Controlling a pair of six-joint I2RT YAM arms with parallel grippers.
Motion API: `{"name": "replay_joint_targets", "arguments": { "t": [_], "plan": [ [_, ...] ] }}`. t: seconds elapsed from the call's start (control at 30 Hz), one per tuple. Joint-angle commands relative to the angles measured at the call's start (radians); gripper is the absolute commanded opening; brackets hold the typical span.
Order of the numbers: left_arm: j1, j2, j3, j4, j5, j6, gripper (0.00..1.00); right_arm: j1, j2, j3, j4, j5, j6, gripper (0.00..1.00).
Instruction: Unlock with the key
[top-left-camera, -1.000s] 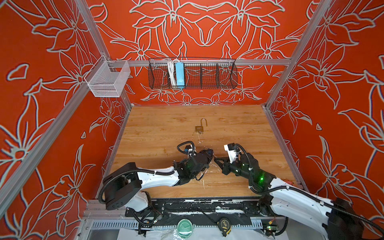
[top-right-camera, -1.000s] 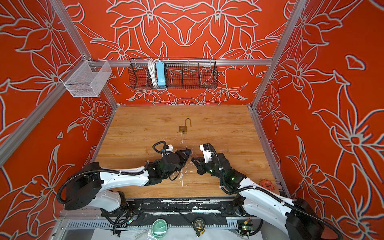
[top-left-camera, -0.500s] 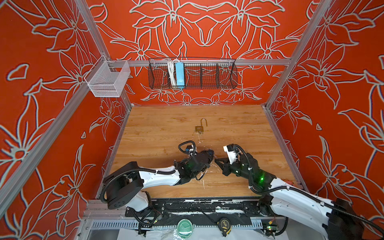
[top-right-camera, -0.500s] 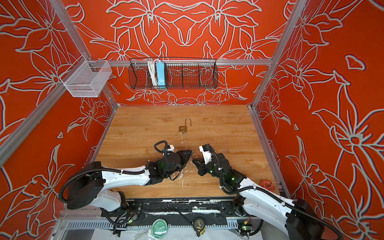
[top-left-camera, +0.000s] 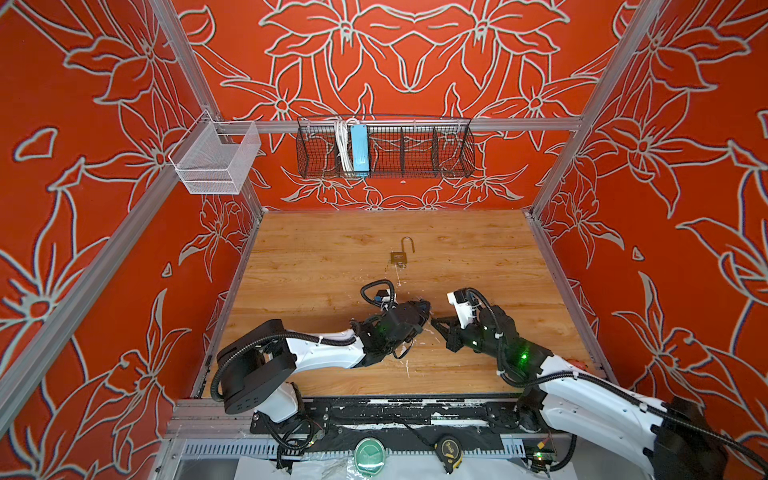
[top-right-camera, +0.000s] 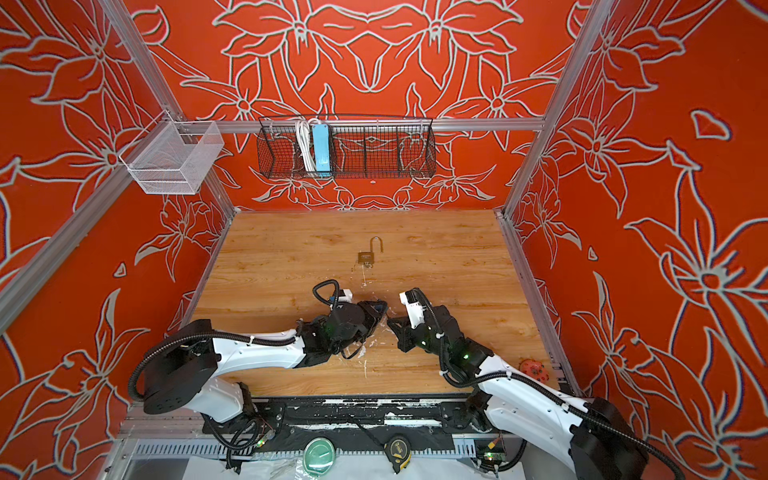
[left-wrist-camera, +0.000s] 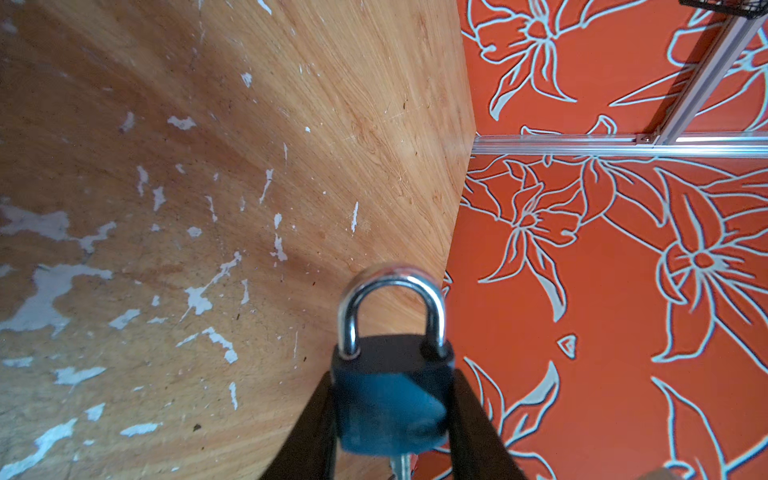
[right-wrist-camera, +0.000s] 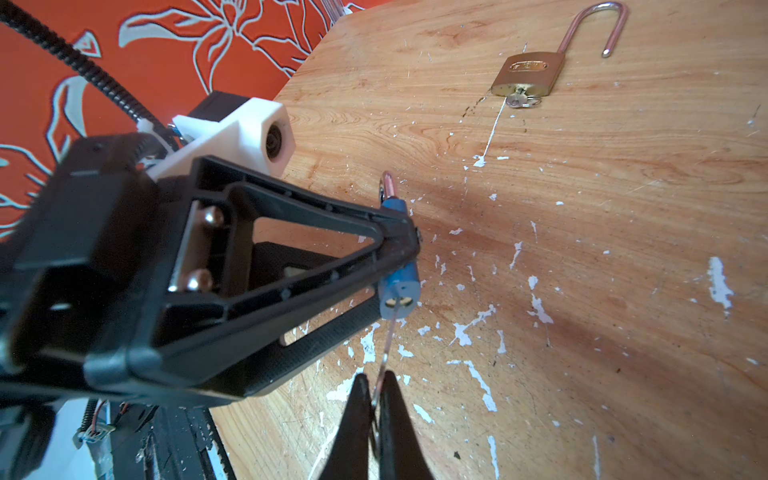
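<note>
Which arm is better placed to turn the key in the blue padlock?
The right. The right gripper pinches the key, whose blade is in the keyhole of the blue padlock, so it probably need only twist. The left gripper clamps the padlock body; the shackle is not yet open.

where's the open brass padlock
In a top view the brass padlock lies around the middle of the wooden table, beyond the left gripper and right gripper.

— What carries everything?
— A wooden tabletop (top-left-camera: 316, 266), veneer chipped white toward the front.
— And lying on it?
— A brass padlock (top-left-camera: 399, 258), flat, shackle open, key (right-wrist-camera: 524, 101) inserted.
</note>
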Motion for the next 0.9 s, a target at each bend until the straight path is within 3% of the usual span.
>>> {"name": "replay_joint_targets", "arguments": {
  "t": [0.0, 0.33, 0.87],
  "plan": [
    [-0.058, -0.012, 0.044, 0.121, 0.258, 0.022, 0.0, -0.011, 0.004, 0.061, 0.172, -0.034, 0.008, 0.0],
    [-0.058, -0.017, 0.029, 0.192, 0.272, 0.083, 0.0, -0.045, 0.017, 0.063, 0.213, -0.071, 0.055, 0.0],
    [-0.065, -0.069, 0.014, 0.146, 0.285, 0.175, 0.0, -0.114, 0.018, 0.09, 0.214, -0.113, 0.053, 0.0]
  ]
}}
